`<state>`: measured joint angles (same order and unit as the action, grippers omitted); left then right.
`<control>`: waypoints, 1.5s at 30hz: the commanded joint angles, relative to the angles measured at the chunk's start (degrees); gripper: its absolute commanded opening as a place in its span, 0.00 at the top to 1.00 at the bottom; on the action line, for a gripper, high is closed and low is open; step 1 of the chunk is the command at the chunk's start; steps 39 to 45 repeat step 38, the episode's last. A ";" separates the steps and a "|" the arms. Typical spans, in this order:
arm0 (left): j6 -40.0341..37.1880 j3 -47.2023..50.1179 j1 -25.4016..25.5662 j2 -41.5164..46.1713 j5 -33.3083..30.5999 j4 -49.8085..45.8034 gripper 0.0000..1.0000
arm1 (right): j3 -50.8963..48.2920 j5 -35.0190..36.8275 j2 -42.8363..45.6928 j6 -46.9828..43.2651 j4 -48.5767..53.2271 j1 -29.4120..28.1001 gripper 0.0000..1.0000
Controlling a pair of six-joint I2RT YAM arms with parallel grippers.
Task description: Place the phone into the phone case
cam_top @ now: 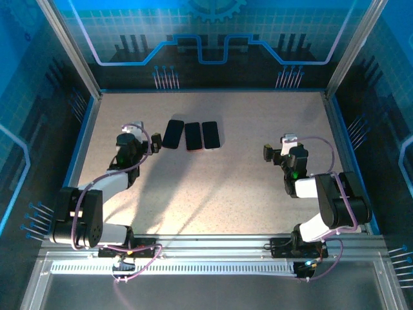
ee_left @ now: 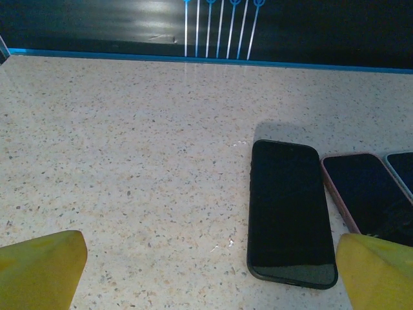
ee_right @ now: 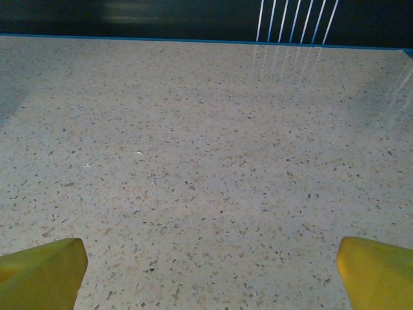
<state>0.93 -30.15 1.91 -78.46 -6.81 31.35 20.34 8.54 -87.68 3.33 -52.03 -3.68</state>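
Left tool open beside black phone: likely stiff, slick, thin; pinch long sides. Right tool open.

The top camera looks steeply down from high behind the near edge, taking in the whole table; each wrist camera sits low and close to the surface, facing the far wall; top and left wrist views share the row of dark handsets.
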 commanded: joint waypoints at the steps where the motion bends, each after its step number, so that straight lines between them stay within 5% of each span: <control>1: -1.59 3.22 -0.73 -0.73 2.05 4.26 0.00 | 0.01 -0.28 -0.30 -0.97 -3.22 0.81 0.00; 9: -1.97 9.39 -0.68 -10.69 1.73 24.20 0.01 | 0.23 -0.10 -0.30 -0.96 -2.77 0.79 0.00; 18: -1.57 8.12 -1.08 -10.45 2.47 21.32 0.01 | 0.12 6.20 -0.45 -0.93 -3.28 -0.86 0.00; 45: -1.29 8.10 -1.08 -10.49 1.36 21.48 0.01 | 0.99 5.79 -0.59 -1.58 -1.83 -1.15 0.00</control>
